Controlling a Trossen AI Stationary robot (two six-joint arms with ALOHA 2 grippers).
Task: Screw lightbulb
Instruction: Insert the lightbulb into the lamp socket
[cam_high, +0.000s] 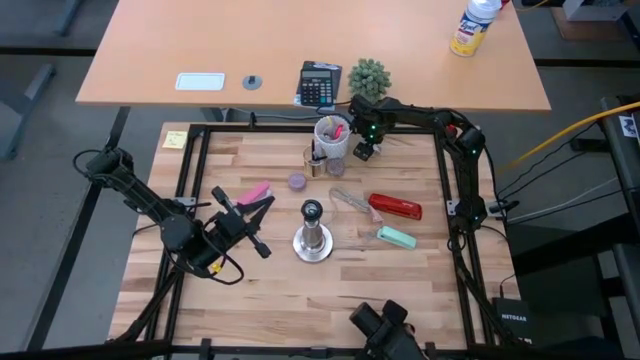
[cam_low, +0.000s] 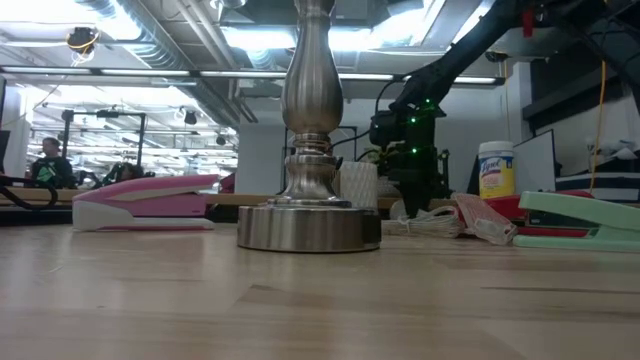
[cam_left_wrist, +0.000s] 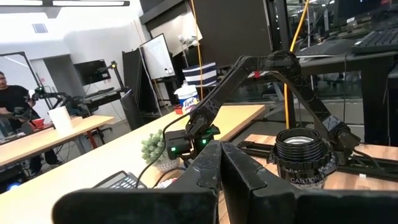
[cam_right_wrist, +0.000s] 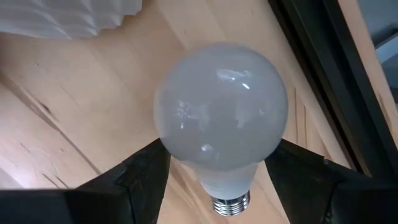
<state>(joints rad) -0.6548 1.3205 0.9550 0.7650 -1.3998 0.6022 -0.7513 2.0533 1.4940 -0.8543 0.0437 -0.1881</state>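
The white frosted lightbulb (cam_right_wrist: 221, 115) shows in the right wrist view over the wooden table, its silvery screw base (cam_right_wrist: 229, 202) toward the picture's bottom. My right gripper (cam_high: 365, 150) is at the table's far side beside a white cup (cam_high: 333, 135), part open around the bulb, and hides it in the high view. The silver socket stand (cam_high: 313, 235) stands upright on its round base at mid-table; its open socket (cam_left_wrist: 301, 149) shows in the left wrist view. My left gripper (cam_high: 248, 212) is shut and empty, left of the stand, beside a pink stapler (cam_high: 255, 193). My right gripper holds the bulb's tapering lower sides (cam_right_wrist: 177, 158), between the dome and the screw base, with one finger (cam_right_wrist: 140, 177) on each side. The fingers point down from above. Whether the bulb rests on the table or is lifted, I cannot tell.
A purple cap (cam_high: 297, 181), a small jar (cam_high: 315, 160), a clear wrapper (cam_high: 350, 200), a red stapler (cam_high: 395, 206) and a green stapler (cam_high: 397, 237) lie around the stand. A black frame (cam_high: 195, 170) edges the table. People sit in the room behind.
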